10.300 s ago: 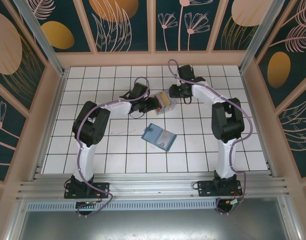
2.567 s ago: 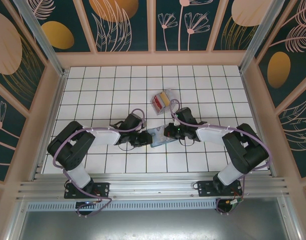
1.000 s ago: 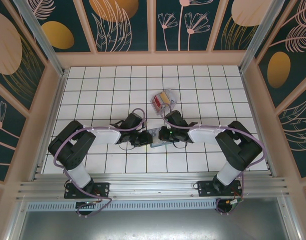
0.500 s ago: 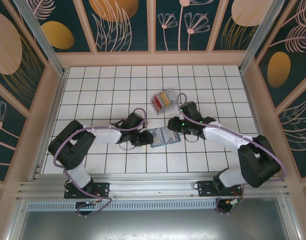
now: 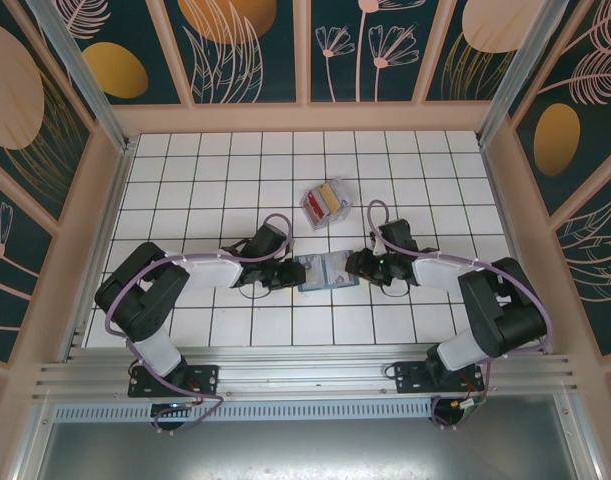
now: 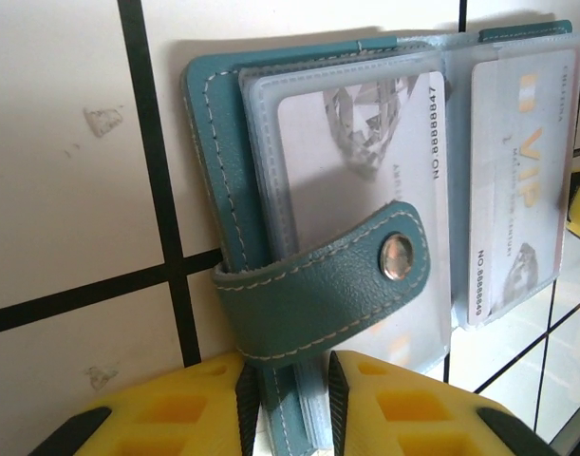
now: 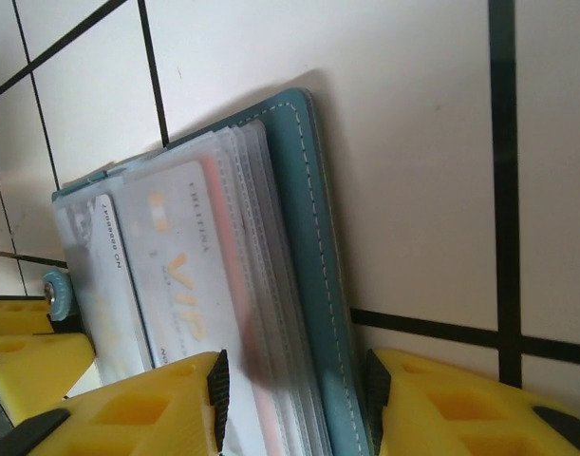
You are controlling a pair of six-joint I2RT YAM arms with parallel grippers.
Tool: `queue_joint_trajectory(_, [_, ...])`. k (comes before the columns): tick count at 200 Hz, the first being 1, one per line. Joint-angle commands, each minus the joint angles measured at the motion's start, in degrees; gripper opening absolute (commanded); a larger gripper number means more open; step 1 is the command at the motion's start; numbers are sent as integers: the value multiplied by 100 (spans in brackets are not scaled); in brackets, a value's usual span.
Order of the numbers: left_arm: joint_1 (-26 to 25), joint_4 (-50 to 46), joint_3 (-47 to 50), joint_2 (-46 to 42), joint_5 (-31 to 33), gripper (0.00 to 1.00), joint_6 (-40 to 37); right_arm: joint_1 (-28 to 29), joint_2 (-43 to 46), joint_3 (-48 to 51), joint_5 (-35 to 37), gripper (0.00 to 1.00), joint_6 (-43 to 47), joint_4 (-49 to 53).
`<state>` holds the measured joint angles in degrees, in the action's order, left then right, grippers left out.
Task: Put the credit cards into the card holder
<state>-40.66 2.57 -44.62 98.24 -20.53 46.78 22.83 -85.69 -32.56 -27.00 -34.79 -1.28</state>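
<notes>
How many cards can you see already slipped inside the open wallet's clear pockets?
2. One pale card sits in the left pocket page under the snap strap; one VIP card fills the right page. More may be hidden in the stacked pages behind.

I read text on two pale cards (image 6: pixel 517 180) sleeved in the clear pocket pages of the teal-blue stitched folding card holder (image 6: pixel 223 190). The right-hand card carries "VIP" in gold and "NO 8888849". The left-hand card (image 6: pixel 365 142) carries "NO 88888847". On my right wrist view, a card (image 7: pixel 190 275) shows "VIP"; its smaller print above is only partly legible.
</notes>
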Motion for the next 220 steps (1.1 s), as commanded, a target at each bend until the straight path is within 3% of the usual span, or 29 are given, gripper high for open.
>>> queue_joint_trajectory(1, [15, 293, 43, 147, 63, 29, 32, 61, -110, 187, -834, 44, -322, -906])
queue_joint_trajectory(73, [16, 299, -138, 309, -4, 29, -2, 128, 598, -198, -1128, 43, -399, -615])
queue_joint_trajectory(125, [15, 205, -216, 181, 131, 33, -42, 421, 344, -465, -948, 43, -374, -532])
queue_joint_trajectory(170, [23, -256, -30, -749, 1077, 50, -67, 463, 141, -493, -593, 43, -230, -362])
queue_joint_trajectory(196, [21, -583, -85, -1061, 1603, 52, -219, 531, 108, -615, -374, 43, -84, -148])
queue_joint_trajectory(220, [14, -788, -283, -838, 1614, 49, -426, 612, 27, -701, -337, 42, -64, -168])
